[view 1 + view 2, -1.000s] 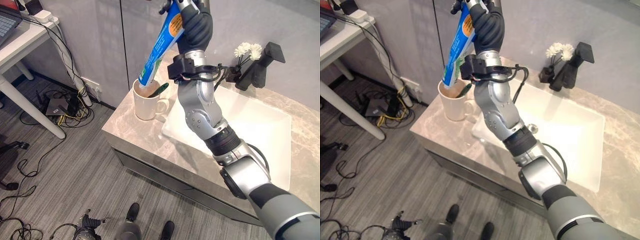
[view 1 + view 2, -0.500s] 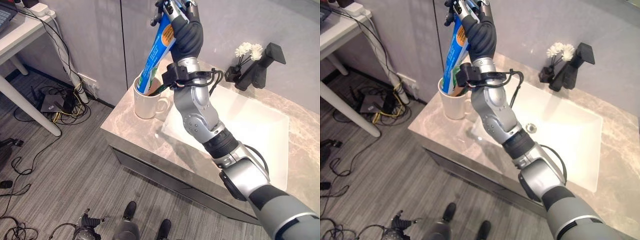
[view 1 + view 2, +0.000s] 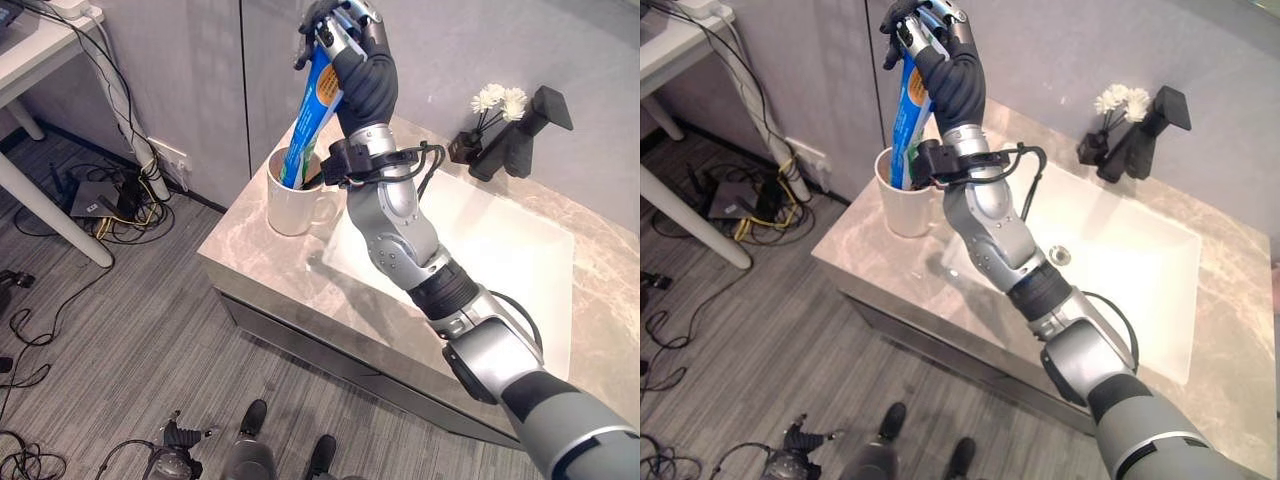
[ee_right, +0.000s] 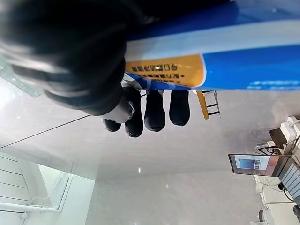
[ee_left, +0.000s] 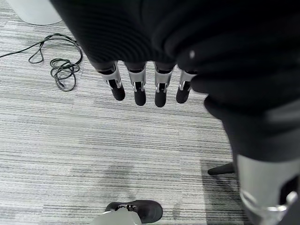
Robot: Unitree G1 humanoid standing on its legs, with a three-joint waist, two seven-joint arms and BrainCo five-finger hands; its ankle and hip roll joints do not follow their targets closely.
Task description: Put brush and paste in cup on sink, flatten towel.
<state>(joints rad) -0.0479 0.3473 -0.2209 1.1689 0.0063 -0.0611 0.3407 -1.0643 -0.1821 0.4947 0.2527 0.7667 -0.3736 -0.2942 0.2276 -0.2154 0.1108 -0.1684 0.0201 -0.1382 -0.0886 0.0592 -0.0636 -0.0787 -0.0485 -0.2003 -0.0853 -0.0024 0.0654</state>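
A white mug (image 3: 293, 207) stands on the marble counter's left corner, beside the sink. My right hand (image 3: 352, 55) is raised above it, shut on the upper end of a blue toothpaste tube (image 3: 314, 112). The tube hangs nearly upright, leaning a little, with its lower end inside the mug. A dark toothbrush handle (image 3: 312, 182) shows at the mug's rim next to the tube. In the right wrist view the tube (image 4: 211, 61) lies across the curled fingers (image 4: 145, 110). My left hand (image 5: 146, 89) hangs over the floor with straight fingers, holding nothing.
A white sink basin (image 3: 505, 262) lies right of the mug, with a black faucet (image 3: 522, 132) and a small vase of white flowers (image 3: 495, 101) behind it. The counter edge (image 3: 262, 268) drops to grey floor. A white table (image 3: 40, 55) and cables stand at left.
My right hand has come down and the tube's lower end has sunk from the mug's rim into the mug. The head camera has shifted slightly.
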